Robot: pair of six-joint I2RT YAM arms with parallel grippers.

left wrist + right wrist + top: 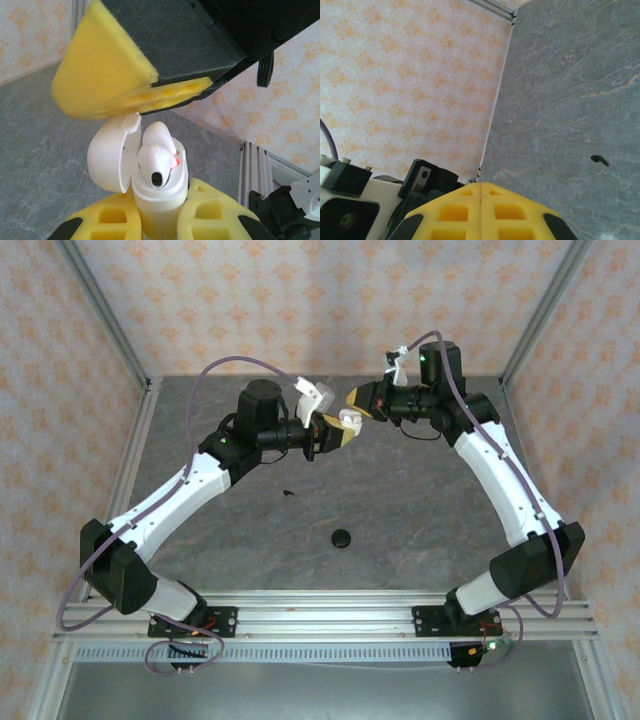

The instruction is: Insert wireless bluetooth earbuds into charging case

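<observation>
Grey marbled table (400, 500) (floral-patterned walls (300, 300) around)

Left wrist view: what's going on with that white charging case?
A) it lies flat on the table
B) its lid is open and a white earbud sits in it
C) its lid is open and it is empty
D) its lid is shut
B: the charging case, gripped by the left gripper, has its lid swung open and a white earbud seated in its top.

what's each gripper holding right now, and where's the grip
The left gripper holds the open white charging case by its lower body, a white earbud sitting in it. The right gripper is shut on nothing.
</observation>
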